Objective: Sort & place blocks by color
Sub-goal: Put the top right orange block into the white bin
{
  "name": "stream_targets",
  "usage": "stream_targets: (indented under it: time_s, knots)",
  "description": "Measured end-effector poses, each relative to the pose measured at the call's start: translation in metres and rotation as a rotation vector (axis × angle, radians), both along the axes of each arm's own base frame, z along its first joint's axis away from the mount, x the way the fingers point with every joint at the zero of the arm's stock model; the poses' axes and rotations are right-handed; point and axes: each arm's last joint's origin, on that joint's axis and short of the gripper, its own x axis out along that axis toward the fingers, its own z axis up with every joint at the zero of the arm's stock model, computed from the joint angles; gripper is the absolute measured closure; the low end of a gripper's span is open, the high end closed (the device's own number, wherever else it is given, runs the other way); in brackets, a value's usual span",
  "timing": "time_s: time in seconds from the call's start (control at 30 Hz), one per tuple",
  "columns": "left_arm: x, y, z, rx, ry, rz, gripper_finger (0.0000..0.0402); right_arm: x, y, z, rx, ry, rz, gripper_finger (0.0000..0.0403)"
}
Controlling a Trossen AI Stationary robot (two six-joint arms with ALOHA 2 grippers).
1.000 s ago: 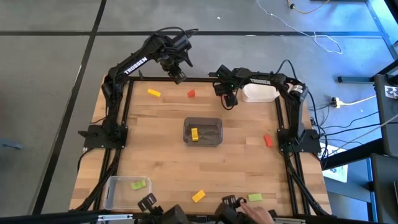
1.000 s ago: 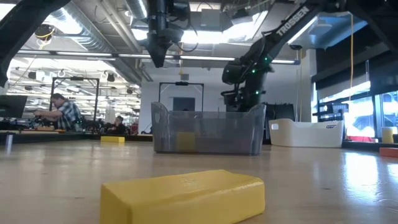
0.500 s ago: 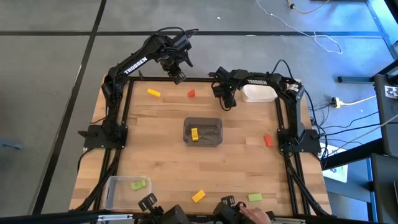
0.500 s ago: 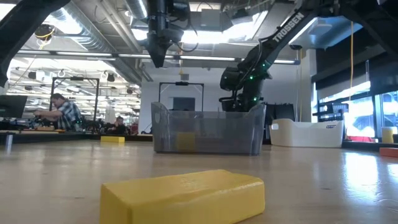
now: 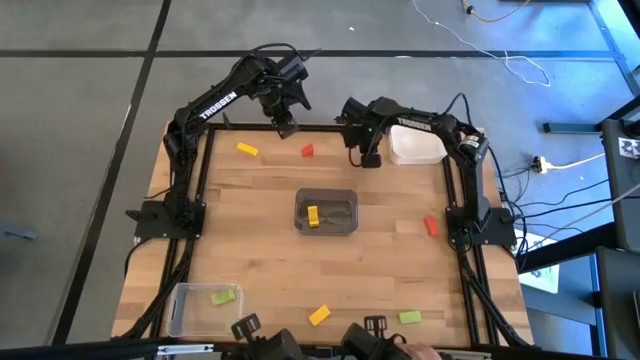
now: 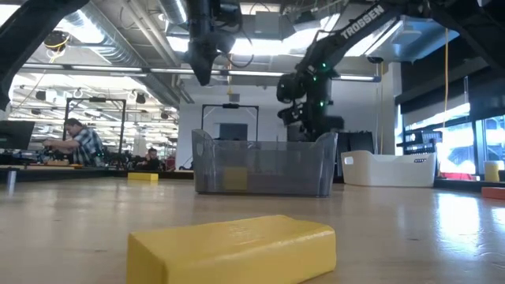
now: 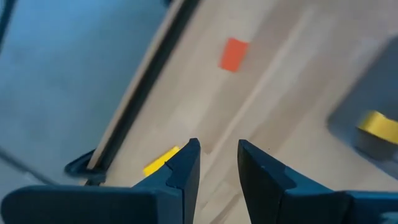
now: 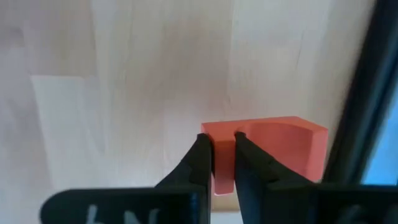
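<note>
1. Red block (image 8: 264, 149) is held off the table near its far edge, between the right gripper's fingers
2. Right gripper (image 8: 222, 144) is closed on that block, holding it
3. Left gripper (image 7: 217, 149) hangs over the far edge, narrowly parted, empty

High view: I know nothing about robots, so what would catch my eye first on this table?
Two dark arms lean in over the far edge of the wooden table. The left gripper and right gripper hang on either side of a small red block. In the table's middle stands a grey see-through bin with one yellow block inside.
</note>
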Motion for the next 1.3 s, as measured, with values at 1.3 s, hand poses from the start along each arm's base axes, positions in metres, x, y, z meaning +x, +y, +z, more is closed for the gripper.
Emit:
stream_targets:
  time_s: [1.3]
  knots:
    - [0.005,0.001,0.001,-0.023,-0.072,-0.194,0.0303,-0.113,-0.049,0.014,0.148,0.268,-0.530,0.0367]
